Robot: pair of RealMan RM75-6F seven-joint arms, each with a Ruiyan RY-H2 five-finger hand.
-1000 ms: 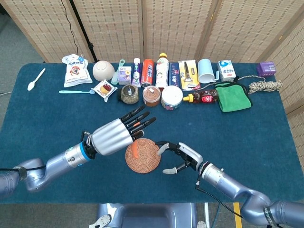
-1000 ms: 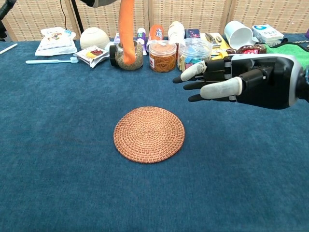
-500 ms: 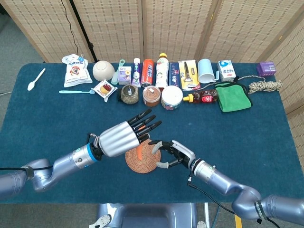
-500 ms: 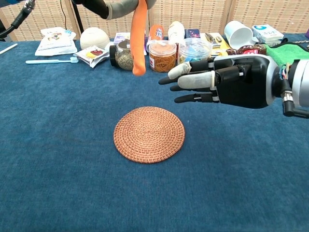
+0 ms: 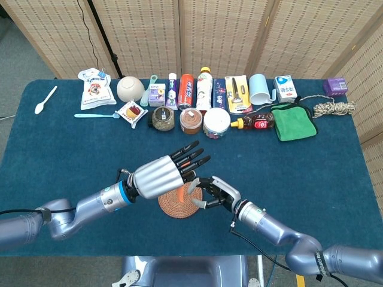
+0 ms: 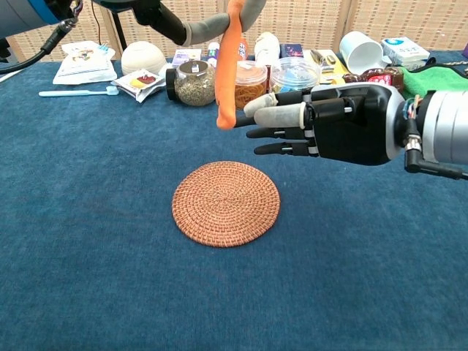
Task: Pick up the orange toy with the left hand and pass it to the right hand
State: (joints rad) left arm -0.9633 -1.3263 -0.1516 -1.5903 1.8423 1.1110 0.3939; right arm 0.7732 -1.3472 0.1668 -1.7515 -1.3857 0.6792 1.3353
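Note:
The orange toy (image 6: 228, 73) is a long carrot-like stick hanging upright from my left hand (image 6: 197, 20) at the top of the chest view. In the head view the left hand (image 5: 164, 175) hovers over the round woven mat (image 5: 178, 206), and the toy's lower end (image 5: 181, 193) pokes out beneath it. My right hand (image 6: 333, 122) is level with the toy's lower end, open, its fingers stretched left. Its fingertips (image 6: 254, 110) are just right of the toy; I cannot tell whether they touch. The mat (image 6: 226, 203) lies bare below.
A row of jars (image 6: 195, 82), bottles, a white cup (image 5: 259, 88), a bowl (image 5: 130, 88) and pouches lines the table's far side. A green cloth (image 5: 293, 122) and a rope (image 5: 333, 108) lie back right. A white spoon (image 5: 45, 99) lies far left.
My left hand has carried the toy rightward and lower. My right hand has moved left, so its fingertips now reach the toy's lower end.

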